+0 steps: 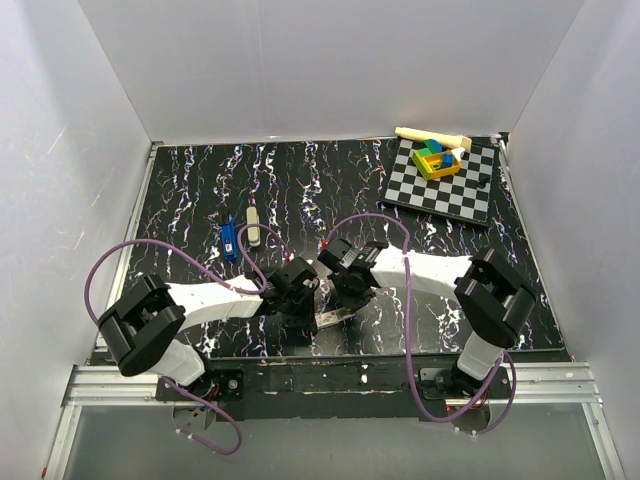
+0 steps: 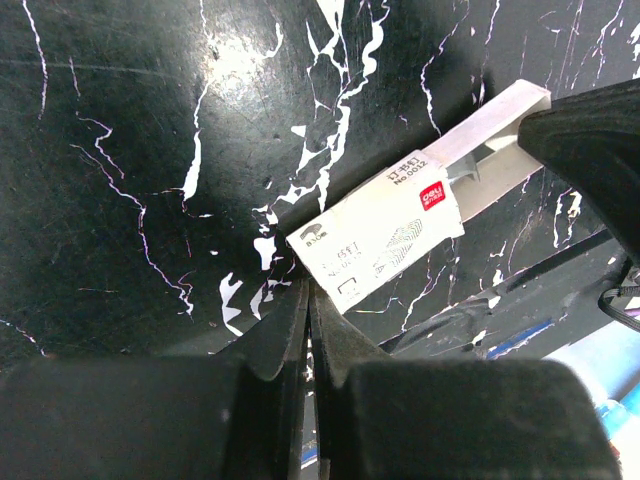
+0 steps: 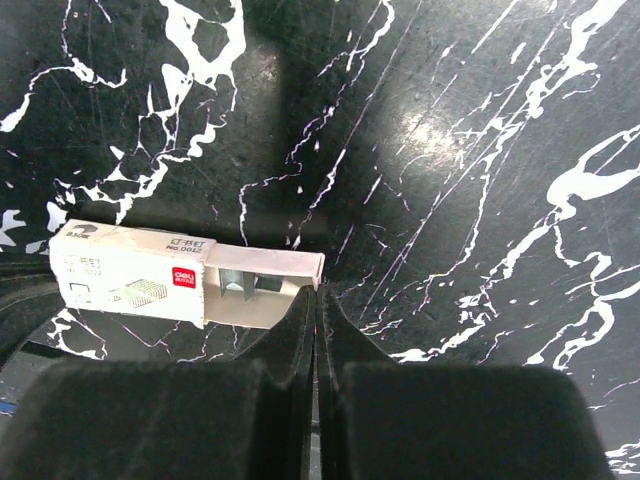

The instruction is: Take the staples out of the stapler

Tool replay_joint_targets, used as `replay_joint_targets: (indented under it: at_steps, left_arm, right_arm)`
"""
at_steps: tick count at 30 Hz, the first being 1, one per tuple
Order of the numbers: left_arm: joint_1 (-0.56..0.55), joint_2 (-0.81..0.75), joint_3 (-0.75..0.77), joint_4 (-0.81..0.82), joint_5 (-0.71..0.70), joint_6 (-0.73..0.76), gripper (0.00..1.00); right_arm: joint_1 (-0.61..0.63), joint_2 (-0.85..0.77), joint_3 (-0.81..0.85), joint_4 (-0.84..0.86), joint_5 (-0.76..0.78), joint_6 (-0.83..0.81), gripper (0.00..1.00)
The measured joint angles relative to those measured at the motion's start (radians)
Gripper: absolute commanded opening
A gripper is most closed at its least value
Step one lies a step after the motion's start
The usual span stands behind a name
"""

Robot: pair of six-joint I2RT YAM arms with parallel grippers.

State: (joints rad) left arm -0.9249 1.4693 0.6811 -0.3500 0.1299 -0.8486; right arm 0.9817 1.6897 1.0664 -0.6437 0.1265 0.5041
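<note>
Closest to my bases, both pairs of fingers are pressed together with no gap. My left gripper (image 2: 305,295) meets one corner of a small white staple box (image 2: 385,235), and my right gripper (image 3: 318,300) touches the end of its slid-out tray (image 3: 268,285). I cannot tell whether either one pinches cardboard.

The stapler (image 1: 229,241) is in neither. It lies on the table (image 1: 300,180) further out and to the left of both grippers, well apart from them, its long axis running roughly away from me. My left arm is the nearer, so I judge the reach is its job.

Far right sits a checkered board (image 1: 450,200).
</note>
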Motion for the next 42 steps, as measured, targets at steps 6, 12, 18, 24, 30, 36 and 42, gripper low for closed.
replay_joint_targets:
  at_steps: [6,12,18,24,30,36,42]
  left_arm:
    - [0.000,0.000,0.001,0.000,0.000,0.001,0.00]
    - [0.000,0.002,0.002,-0.001,0.000,0.002,0.00]
    - [0.000,0.002,0.002,-0.001,0.000,0.002,0.00]
    - [0.000,-0.001,0.001,-0.001,-0.005,0.003,0.00]
    - [-0.005,-0.013,-0.005,0.000,-0.028,0.006,0.00]
    - [-0.006,-0.018,-0.007,-0.001,-0.050,0.010,0.00]
    - [-0.006,-0.022,-0.007,-0.001,-0.071,0.010,0.00]
  right_arm:
    - [0.009,0.002,0.000,0.016,-0.011,0.024,0.01]
    - [0.020,0.017,0.001,0.021,-0.030,0.057,0.01]
    - [0.032,0.023,0.006,0.023,-0.032,0.074,0.01]
    - [0.033,0.023,0.006,0.020,-0.023,0.081,0.12]
    - [0.034,0.013,0.007,0.007,0.001,0.090,0.21]
    - [0.035,-0.015,0.024,-0.021,0.025,0.095,0.34]
    - [0.035,-0.055,0.030,-0.046,0.054,0.099,0.37]
